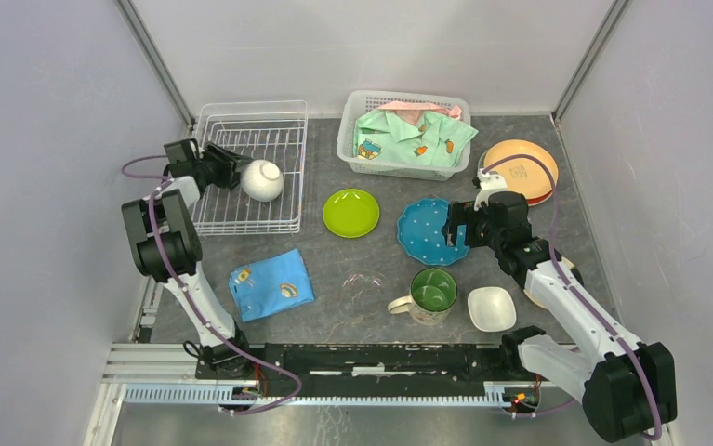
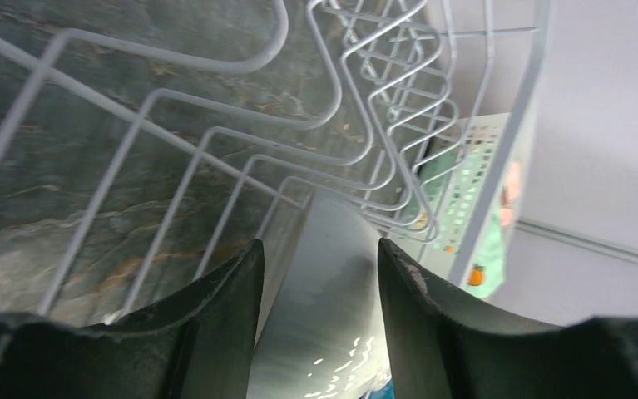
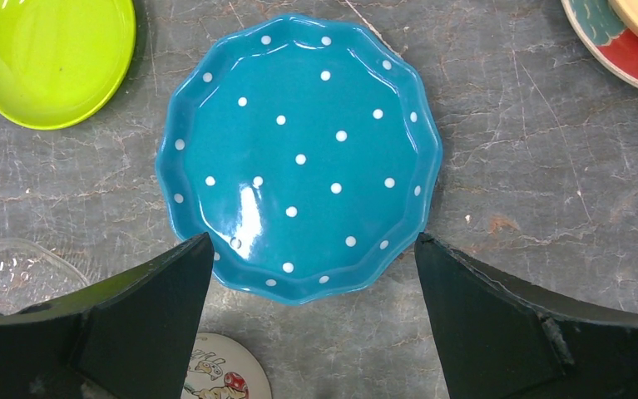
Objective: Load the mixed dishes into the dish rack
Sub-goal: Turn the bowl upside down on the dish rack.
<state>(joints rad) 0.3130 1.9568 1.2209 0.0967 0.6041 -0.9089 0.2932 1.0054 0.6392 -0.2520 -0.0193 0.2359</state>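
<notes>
The white wire dish rack [image 1: 250, 167] stands at the back left. My left gripper [image 1: 230, 173] is shut on a white bowl [image 1: 263, 179] and holds it tilted over the rack's right side. In the left wrist view the bowl's wall [image 2: 323, 316] fills the gap between my fingers, above the rack's tines [image 2: 215, 141]. My right gripper [image 1: 455, 230] is open and hovers over the near edge of the blue dotted scalloped plate [image 1: 427, 230], which lies flat; the plate [image 3: 299, 158] sits just beyond my spread fingertips [image 3: 190, 258].
A lime-green plate [image 1: 351, 212], green-lined mug [image 1: 429, 294], small white bowl [image 1: 491, 308], stacked orange and red plates [image 1: 520, 171] and a clear glass piece [image 1: 363, 279] lie on the table. A blue cloth [image 1: 270, 283] is front left, and a basket of clothing [image 1: 403, 133] at the back.
</notes>
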